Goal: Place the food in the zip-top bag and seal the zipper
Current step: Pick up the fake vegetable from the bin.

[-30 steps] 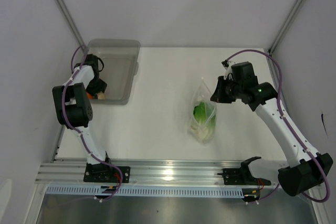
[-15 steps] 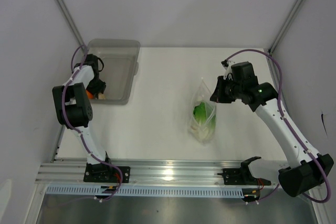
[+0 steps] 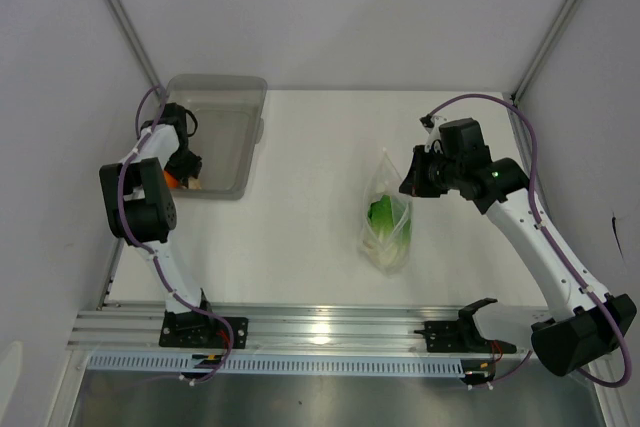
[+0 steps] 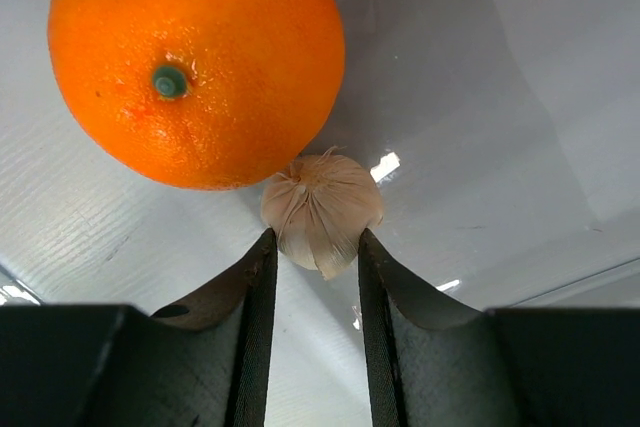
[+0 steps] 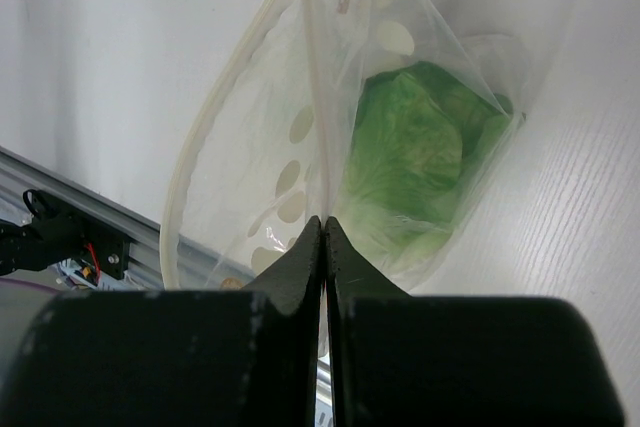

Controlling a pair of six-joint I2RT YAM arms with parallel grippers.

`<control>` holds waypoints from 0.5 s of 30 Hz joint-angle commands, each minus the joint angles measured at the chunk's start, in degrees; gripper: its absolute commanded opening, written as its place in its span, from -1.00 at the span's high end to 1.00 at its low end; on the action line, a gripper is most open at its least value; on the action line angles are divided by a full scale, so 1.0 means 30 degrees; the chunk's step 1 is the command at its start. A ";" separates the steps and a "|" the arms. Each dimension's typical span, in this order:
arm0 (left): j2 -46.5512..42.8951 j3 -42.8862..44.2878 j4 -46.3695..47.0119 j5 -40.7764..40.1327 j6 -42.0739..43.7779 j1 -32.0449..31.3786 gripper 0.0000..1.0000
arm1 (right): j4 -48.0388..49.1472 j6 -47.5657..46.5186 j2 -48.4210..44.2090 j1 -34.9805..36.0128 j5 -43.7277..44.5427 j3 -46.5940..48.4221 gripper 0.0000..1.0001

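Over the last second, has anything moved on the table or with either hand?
Almost nothing. The right hand, pinched shut on the rim of the clear crinkly plastic bag, crept slightly left. The bag with the green lettuce head looks unmoved. The left hand sits in the grey translucent bin, fingers around the small beige lump beside the round orange fruit.

Translucent grey bin [image 3: 222, 117] sits at the far left corner of the white table [image 3: 310, 207], long side running front to back. Aluminium rail [image 3: 320, 325] spans the table's near edge. Bin appears rigid; wall detail unclear from overhead.
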 commanded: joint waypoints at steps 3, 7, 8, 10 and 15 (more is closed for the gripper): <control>-0.1617 0.0190 0.0449 0.0743 0.0196 -0.0240 0.31 | 0.0153 0.0197 -0.0016 0.0140 0.0231 0.0797 1.00; -0.3054 -0.0160 0.0478 0.1562 0.0284 -0.0913 0.32 | 0.0270 0.0373 0.0102 0.0228 0.0260 0.0768 1.00; -0.3347 -0.0162 0.0479 0.1912 0.0342 -0.1089 0.33 | 0.0270 0.0402 0.0160 0.0228 0.0289 0.0768 1.00; -0.4310 -0.0249 0.0537 0.2236 0.0372 -0.1908 0.33 | 0.0299 0.0461 0.0219 0.0258 0.0318 0.0739 1.00; -0.6422 -0.0279 0.0391 0.3232 0.0489 -0.4130 0.31 | 0.0241 0.0607 0.0366 0.0345 0.0552 0.0710 1.00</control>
